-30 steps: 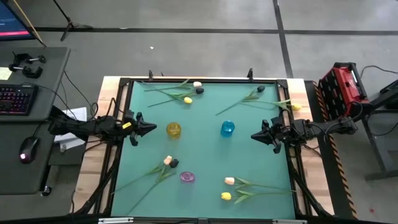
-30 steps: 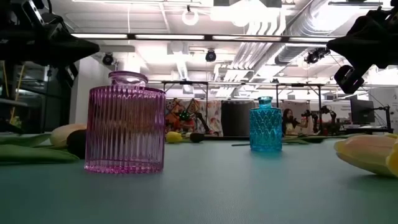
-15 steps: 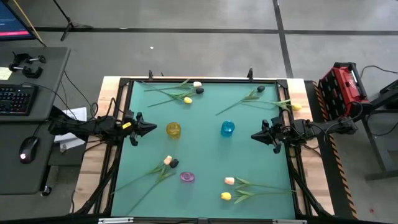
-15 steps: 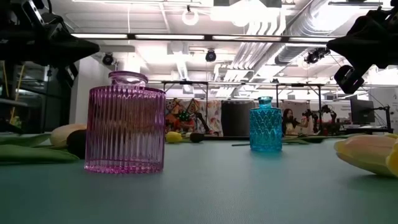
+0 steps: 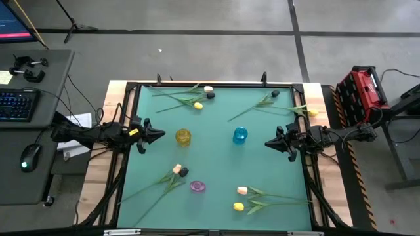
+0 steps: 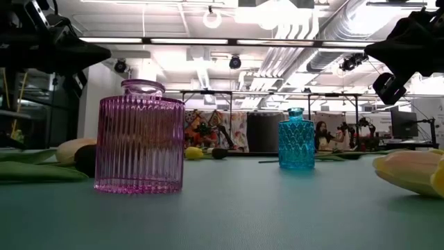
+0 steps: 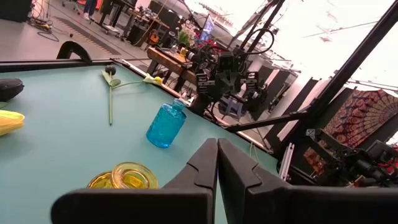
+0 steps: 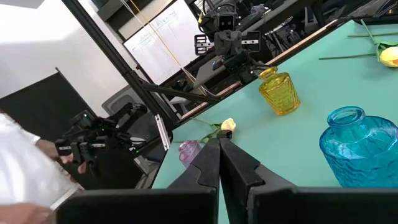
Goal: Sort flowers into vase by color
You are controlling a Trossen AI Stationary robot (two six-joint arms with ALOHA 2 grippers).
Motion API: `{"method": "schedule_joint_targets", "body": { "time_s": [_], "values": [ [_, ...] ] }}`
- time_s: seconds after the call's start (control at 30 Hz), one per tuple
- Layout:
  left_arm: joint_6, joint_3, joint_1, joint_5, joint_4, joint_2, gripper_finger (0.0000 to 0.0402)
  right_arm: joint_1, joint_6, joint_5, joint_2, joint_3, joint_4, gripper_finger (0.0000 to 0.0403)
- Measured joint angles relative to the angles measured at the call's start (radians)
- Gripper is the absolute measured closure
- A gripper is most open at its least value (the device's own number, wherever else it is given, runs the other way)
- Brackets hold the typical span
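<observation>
I hold both arms level above the teal surface [image 5: 216, 157], one from each side edge, pointing inward at each other. My left gripper [image 5: 159, 134] hangs at the left-centre of the overhead frame, its jaws clenched together on nothing; my right gripper [image 5: 268, 142] sits at the right-centre, jaws likewise pressed shut and empty.

Just beyond my left jaws stands the yellow vase [image 5: 183, 137]. The blue vase [image 5: 240, 135] stands right of centre, between the yellow vase and my right jaws, apart from both. The purple vase [image 5: 197, 186] stands lower in the frame, near the bottom edge of the surface.

The flowers all lie flat on the surface, none in a vase. At the upper left lie a cream tulip [image 5: 208, 88], a black tulip [image 5: 211, 95] and a yellow tulip [image 5: 198, 105], their stems trailing left. At the upper right a second black tulip [image 5: 275, 93] lies with its stem running down-left, and another yellow tulip [image 5: 312, 113] rests near the right edge. At lower left a peach tulip [image 5: 176, 169] and a dark tulip [image 5: 184, 172] lie touching, just above the purple vase. At lower right a pale tulip [image 5: 242, 191] and a bright yellow tulip [image 5: 238, 206] lie with stems pointing right.

Off the surface, a red case [image 5: 361, 92] sits at far right, and a keyboard [image 5: 14, 105] and mouse [image 5: 27, 161] lie on a desk at far left.
</observation>
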Motion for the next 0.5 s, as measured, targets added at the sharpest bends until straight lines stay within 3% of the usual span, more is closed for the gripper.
{"method": "schedule_joint_targets", "body": {
  "time_s": [0.37, 0.5],
  "values": [
    [0.002, 0.0, 0.0, -0.003, 0.0, 0.0, 0.0401, 0.0, 0.0, 0.0, 0.0, 0.0, 0.0, 0.0402],
    [-0.042, -0.001, 0.0, -0.108, 0.056, 0.001, 0.0401, 0.0, 0.0, 0.0, 0.0, 0.0, 0.0, 0.0402]
  ]
}}
